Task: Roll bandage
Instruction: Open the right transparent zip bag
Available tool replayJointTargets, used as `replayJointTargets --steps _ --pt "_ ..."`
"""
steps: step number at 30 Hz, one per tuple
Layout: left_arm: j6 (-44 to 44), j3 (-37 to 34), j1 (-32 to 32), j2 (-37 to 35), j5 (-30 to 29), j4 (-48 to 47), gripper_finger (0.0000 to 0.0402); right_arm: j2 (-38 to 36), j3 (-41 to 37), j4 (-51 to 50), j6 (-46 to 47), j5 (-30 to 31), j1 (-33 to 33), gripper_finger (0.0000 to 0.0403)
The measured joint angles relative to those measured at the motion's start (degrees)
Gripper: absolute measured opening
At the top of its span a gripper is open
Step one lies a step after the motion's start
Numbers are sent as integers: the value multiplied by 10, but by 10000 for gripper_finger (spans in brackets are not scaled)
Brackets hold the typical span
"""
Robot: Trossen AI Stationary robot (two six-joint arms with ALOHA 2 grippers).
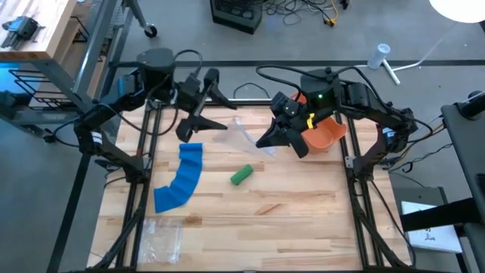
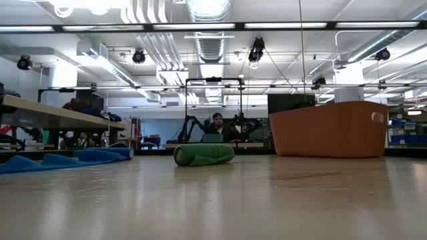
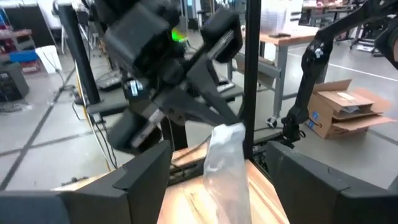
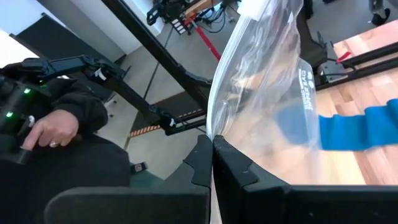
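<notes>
A blue bandage (image 1: 182,178) lies unrolled in a curve on the table's left half; the low view shows it as a flat blue strip (image 2: 63,160). A green rolled bandage (image 1: 241,175) (image 2: 203,155) lies on its side at mid-table. My right gripper (image 1: 263,142) (image 4: 211,142) is held above the far middle of the table, shut on a clear plastic bag (image 1: 246,136) (image 3: 227,162) (image 4: 267,93). My left gripper (image 1: 203,130) (image 3: 217,154) faces it, open, a finger on either side of the bag; whether it touches the bag I cannot tell. My right gripper pinches an edge of the clear bag (image 4: 217,127) between its two shut fingers. The fingers come nearly level from the table's right side. The bag hangs from them above the table, slack and crumpled; its lower end runs out of the left wrist view.
An orange bin (image 1: 327,135) (image 2: 330,130) stands at the far right, just behind my right arm. A second clear bag (image 1: 163,236) lies flat at the near left corner. A person's hand (image 4: 53,134) shows beyond the table. Bare wood lies across the near right.
</notes>
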Motion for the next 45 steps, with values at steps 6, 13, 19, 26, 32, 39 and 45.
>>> replayJointTargets --steps 6,13,19,26,32,39,45 --pt "-2 -10 -4 7 0 6 238 2 0 3 -12 -1 2 0" --pt "-2 -10 -21 23 1 20 181 4 0 5 -32 1 2 0" --pt "-6 -7 -30 28 1 20 55 4 0 6 -43 12 2 0" --pt "-21 20 -28 10 -18 3 6 3 12 8 -50 39 2 23" --pt "-16 38 -25 -19 -103 -8 1 -4 71 9 -86 142 2 88" --pt "-24 36 -23 -26 -165 -10 0 -3 77 78 -169 282 2 158" --pt "-38 36 -23 -11 -183 -11 0 48 77 220 -241 321 3 168"
